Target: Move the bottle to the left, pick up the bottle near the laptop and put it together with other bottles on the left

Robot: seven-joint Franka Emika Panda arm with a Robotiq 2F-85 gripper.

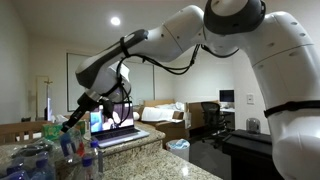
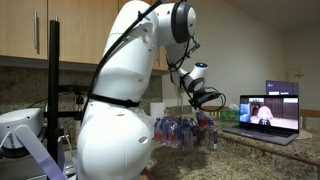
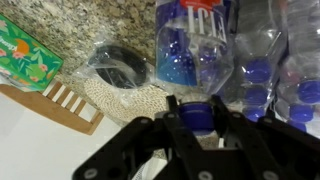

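Holds the bottle (image 3: 195,116) in the gripper (image 3: 197,106), at the bottom centre of the wrist view, black fingers (image 3: 172,112) closed against either side of its blue cap. Shows that cap from there, the body of the bottle reaching up to the top centre. Hangs over the other bottles (image 3: 268,70), crowded into the right half of that frame: blue caps, clear ribbed walls. Takes in, further left in the same frame, a dark ring (image 3: 120,66) wrapped in clear plastic on the speckled granite counter (image 3: 90,20), a slatted wooden chair back (image 3: 65,105) at the left edge and a green printed packet (image 3: 25,55) in the upper left corner.

Stretches, in an exterior view, from the bulky white arm (image 1: 230,40) at upper right down toward lower left, with the gripper (image 1: 72,122) just above the other bottles (image 1: 40,160) in the bottom left corner. Puts the laptop (image 1: 115,125) just right of the gripper there, open, screen lit.

Sets the gripper (image 2: 207,108) right of centre in an exterior view, directly over the other bottles (image 2: 185,130) — the laptop (image 2: 270,112) well apart near the right edge, screen bright. Can make out the held bottle in that exterior view; small, under the gripper.
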